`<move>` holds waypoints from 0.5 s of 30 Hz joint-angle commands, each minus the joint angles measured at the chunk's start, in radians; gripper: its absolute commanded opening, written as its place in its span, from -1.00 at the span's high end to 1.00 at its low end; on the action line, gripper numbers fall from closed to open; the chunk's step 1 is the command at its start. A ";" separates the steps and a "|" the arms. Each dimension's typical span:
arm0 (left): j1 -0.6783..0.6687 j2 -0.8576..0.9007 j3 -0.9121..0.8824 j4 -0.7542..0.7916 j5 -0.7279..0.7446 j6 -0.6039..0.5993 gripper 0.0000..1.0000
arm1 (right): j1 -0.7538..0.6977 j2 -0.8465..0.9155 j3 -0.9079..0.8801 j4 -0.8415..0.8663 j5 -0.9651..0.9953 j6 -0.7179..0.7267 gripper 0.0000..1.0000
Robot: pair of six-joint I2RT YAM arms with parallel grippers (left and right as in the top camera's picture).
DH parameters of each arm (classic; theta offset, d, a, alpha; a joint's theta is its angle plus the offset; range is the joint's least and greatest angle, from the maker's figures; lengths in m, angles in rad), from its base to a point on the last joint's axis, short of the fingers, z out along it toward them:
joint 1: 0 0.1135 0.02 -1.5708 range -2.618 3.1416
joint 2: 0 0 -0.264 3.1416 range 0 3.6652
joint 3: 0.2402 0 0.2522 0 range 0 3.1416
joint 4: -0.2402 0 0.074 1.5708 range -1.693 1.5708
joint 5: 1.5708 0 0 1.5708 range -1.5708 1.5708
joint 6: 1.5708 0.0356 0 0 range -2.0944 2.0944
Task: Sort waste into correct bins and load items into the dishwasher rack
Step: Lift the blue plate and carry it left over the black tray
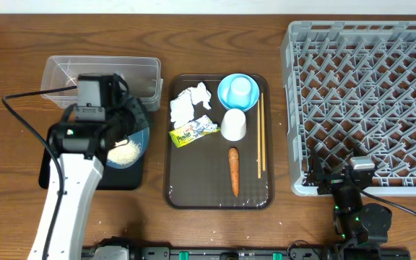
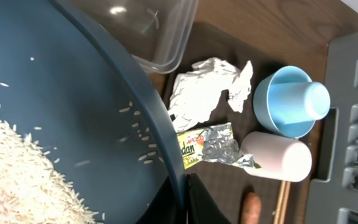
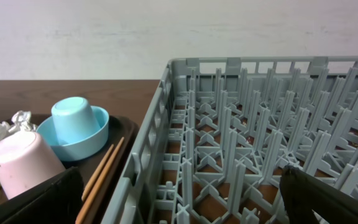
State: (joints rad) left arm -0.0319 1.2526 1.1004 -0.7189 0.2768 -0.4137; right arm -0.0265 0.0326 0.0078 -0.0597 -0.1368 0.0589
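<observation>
My left gripper (image 1: 121, 123) is shut on the rim of the dark-blue dish (image 1: 141, 137), gripping it at the edge (image 2: 182, 199). It holds the dish, tilted, over the black tray (image 1: 121, 180). A heap of rice (image 1: 123, 153) lies in the dish (image 2: 73, 93). The clear tub (image 1: 63, 72) stands behind. Tissues (image 1: 188, 102), wrapper (image 1: 192, 131), light-blue bowl (image 1: 230, 92), white cup (image 1: 234, 124), chopsticks (image 1: 261, 133) and carrot (image 1: 234, 172) lie on the brown tray. My right gripper (image 1: 338, 175) is open and empty at the near edge of the grey rack (image 1: 367, 101).
The brown serving tray (image 1: 193, 184) sits between the bins and the rack. A light-blue cup (image 1: 242, 88) stands upside down in the bowl. The right wrist view looks over the rack's pegs (image 3: 241, 137), with the bowl (image 3: 86, 140) and chopsticks (image 3: 101, 174) to the left.
</observation>
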 commanded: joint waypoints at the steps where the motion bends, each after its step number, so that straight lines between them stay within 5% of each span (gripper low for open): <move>1: 0.054 0.020 0.023 0.011 0.126 0.021 0.88 | -0.018 0.000 -0.002 -0.003 0.006 -0.012 -0.98; 15: 0.251 0.072 0.016 0.018 0.481 0.067 0.87 | -0.018 0.000 -0.002 -0.003 0.006 -0.012 -0.98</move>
State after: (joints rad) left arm 0.1856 1.3258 1.1004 -0.7059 0.6308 -0.3725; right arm -0.0265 0.0326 0.0078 -0.0601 -0.1368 0.0589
